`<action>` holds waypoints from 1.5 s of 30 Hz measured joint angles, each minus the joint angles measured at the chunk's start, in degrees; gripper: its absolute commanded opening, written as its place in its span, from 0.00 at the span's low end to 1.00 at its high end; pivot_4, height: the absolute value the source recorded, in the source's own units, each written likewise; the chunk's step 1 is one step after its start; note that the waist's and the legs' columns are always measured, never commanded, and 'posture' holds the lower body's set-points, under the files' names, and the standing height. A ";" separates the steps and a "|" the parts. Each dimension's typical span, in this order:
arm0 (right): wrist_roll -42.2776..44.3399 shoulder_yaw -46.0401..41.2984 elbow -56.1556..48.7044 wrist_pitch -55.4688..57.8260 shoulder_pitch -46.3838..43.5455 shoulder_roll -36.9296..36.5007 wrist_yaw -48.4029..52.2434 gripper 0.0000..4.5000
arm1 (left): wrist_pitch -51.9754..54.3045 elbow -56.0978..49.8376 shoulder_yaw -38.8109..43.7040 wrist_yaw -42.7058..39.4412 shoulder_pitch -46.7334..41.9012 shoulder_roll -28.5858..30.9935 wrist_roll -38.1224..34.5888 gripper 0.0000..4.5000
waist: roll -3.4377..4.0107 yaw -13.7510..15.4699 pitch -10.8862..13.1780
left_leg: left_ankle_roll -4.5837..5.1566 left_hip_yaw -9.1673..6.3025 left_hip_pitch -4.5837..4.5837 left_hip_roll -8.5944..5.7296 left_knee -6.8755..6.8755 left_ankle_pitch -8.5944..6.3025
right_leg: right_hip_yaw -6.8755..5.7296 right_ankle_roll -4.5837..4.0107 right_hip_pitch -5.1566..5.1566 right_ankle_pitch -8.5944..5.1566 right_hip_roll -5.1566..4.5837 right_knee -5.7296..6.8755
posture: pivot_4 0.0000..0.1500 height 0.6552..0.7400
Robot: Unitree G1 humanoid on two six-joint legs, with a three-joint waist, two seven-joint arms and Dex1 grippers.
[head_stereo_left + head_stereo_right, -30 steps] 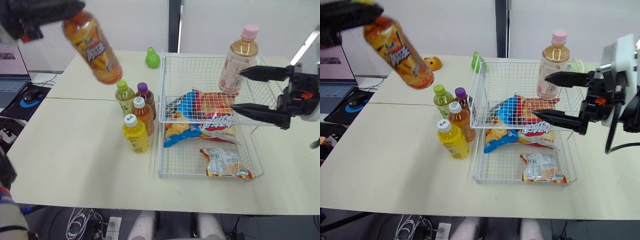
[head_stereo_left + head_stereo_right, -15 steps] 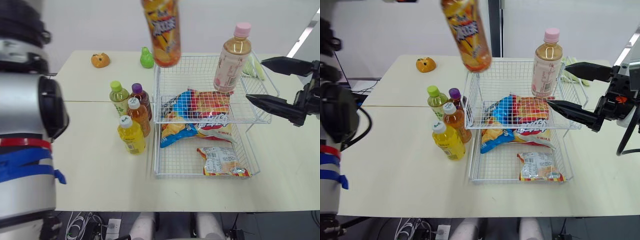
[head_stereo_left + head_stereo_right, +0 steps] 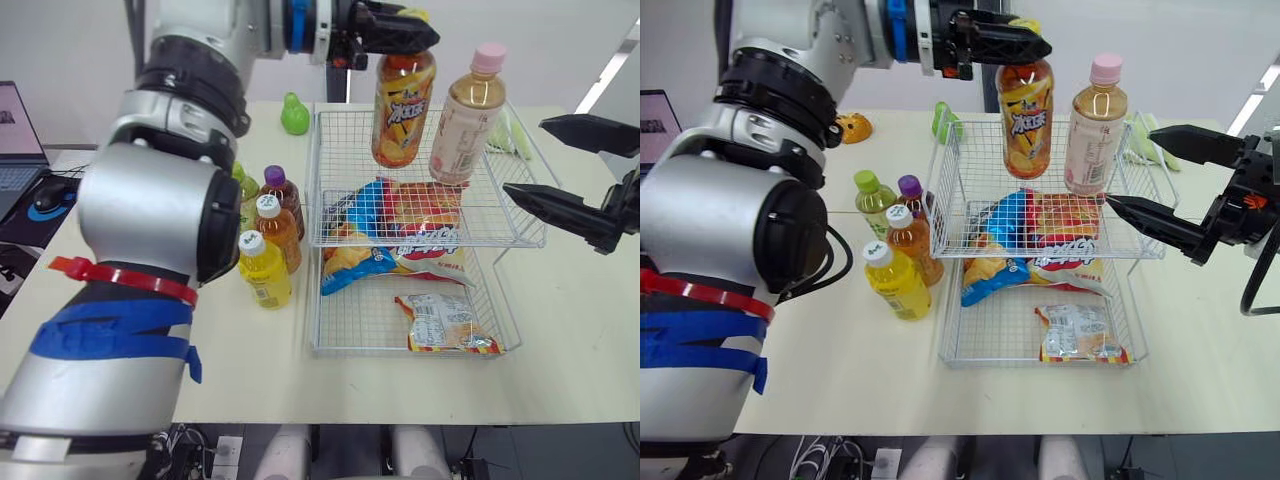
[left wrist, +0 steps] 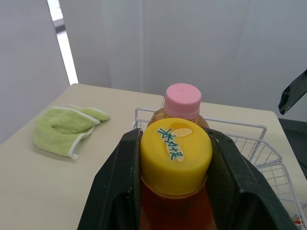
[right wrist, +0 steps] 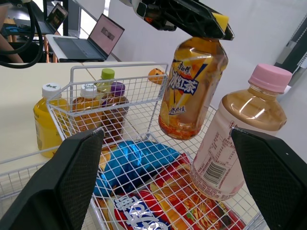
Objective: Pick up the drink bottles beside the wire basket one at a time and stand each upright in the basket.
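Taking the basket (image 3: 400,351) as the clock's centre on the table (image 3: 260,360), a snack packet (image 3: 440,323) lies in the lower tier at 6 o'clock. Chip bags (image 3: 400,235) are heaped behind it, under the upper shelf.

Just outside the basket at 9 o'clock four bottles wait in a tight cluster. The yellow one (image 3: 264,272) is nearest, then a white-capped amber one (image 3: 281,232), a purple-capped one (image 3: 287,195) and a green-capped one (image 3: 873,200). All four stand upright.

At 3 o'clock the right gripper (image 3: 530,158) hangs beside the upper shelf. Its fingers are spread wide with nothing between them.

On the upper shelf, toward 1 o'clock, a pink-capped bottle (image 3: 465,118) stands upright. Close beside it at 12 o'clock the orange bottle (image 3: 402,110) hangs from the left gripper (image 3: 410,30), which is clamped on its yellow cap. This bottle leans slightly. Whether its base touches the wire cannot be told.

Beyond the basket a green pear (image 3: 294,115) sits at 11 o'clock and a green cloth (image 4: 67,129) at 1 o'clock.

The step in hand looks like placing the second bottle. The next move would be to bring the orange bottle plumb and seat its base flat on the mesh. The fingers should let go only once it stands by itself, clear of the pink-capped neighbour. Four bottles would then remain.
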 measured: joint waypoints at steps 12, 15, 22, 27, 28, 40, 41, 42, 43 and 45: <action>1.84 -1.97 -0.93 0.58 1.67 -0.79 -1.97 1.00 | -0.75 2.20 3.37 2.56 1.65 -1.73 2.66 0.38 | 0.00 0.09 0.00 | 0.00 0.00 0.00 -0.02 0.03 0.00 | 0.00 0.01 0.00 0.01 0.00 0.02 | 1.00 1.00; 1.88 -2.19 -1.04 0.58 1.67 -0.88 -2.34 1.00 | -0.73 2.20 3.86 1.76 1.63 -2.05 2.81 0.58 | 0.00 0.07 0.00 | 0.00 0.01 0.00 -0.02 0.02 0.00 | 0.00 0.01 0.00 0.01 0.00 0.02 | 1.00 1.00; 2.41 -2.19 -1.05 0.60 1.66 -1.12 -3.20 1.00 | -0.58 2.19 5.16 -0.22 0.43 -1.84 2.89 1.00 | 0.00 0.05 0.00 | 0.00 0.00 0.00 -0.01 0.03 0.00 | 0.00 0.00 0.00 0.01 0.01 0.03 | 1.00 1.00; 2.50 -2.18 -1.06 0.59 1.63 -1.15 -3.58 1.00 | -0.50 1.77 6.13 -1.33 -0.94 -0.09 2.89 1.00 | 0.01 -0.02 -0.01 | 0.00 0.01 0.01 0.00 0.03 0.00 | 0.01 0.00 0.00 0.01 0.01 0.04 | 1.00 1.00; 2.56 -2.17 -1.06 0.59 1.60 -1.15 -3.69 1.00 | -0.46 1.72 6.24 -1.46 -1.01 0.47 2.89 1.00 | 0.01 -0.03 -0.01 | 0.00 0.01 0.01 0.00 0.03 0.00 | 0.01 0.00 0.00 0.01 0.01 0.04 | 1.00 1.00; 4.71 1.70 1.66 0.45 -1.19 -3.49 0.79 1.00 | 7.30 -16.83 7.94 -4.72 5.21 18.39 2.24 1.00 | 0.08 -0.47 -0.04 | 0.00 -0.05 0.09 0.03 0.05 0.01 | 0.01 0.00 0.08 0.01 0.04 0.04 | 1.00 1.00; 4.36 2.36 2.66 -0.18 -1.62 -3.60 2.70 1.00 | 8.15 -22.47 8.04 -3.38 9.78 19.85 2.20 1.00 | 0.10 -0.45 -0.06 | -0.01 -0.03 0.21 0.04 0.03 0.01 | 0.05 0.00 0.17 0.01 0.04 0.03 | 1.00 1.00; 3.93 2.90 3.30 -0.83 -1.60 -3.61 4.16 1.00 | 9.30 -26.16 8.12 -2.32 13.41 20.82 2.16 1.00 | 0.10 -0.43 -0.06 | -0.01 -0.04 0.23 0.05 0.04 0.01 | 0.05 0.00 0.20 0.01 0.04 0.06 | 1.00 1.00; 3.63 3.53 3.68 -1.37 -1.70 -3.54 5.35 1.00 | 10.61 -30.64 8.15 -1.35 17.12 21.83 1.98 1.00 | 0.10 -0.43 -0.06 | -0.01 -0.04 0.23 0.07 0.04 0.01 | 0.07 -0.01 0.18 0.02 0.05 0.05 | 1.00 1.00; 3.55 6.06 4.21 -1.97 -3.11 -3.27 7.14 1.00 | 14.01 -39.44 9.25 1.44 26.21 24.67 1.27 1.00 | 0.09 -0.63 -0.05 | -0.04 -0.04 0.21 0.09 0.05 0.03 | 0.10 -0.04 0.10 0.03 0.08 0.10 | 1.00 1.00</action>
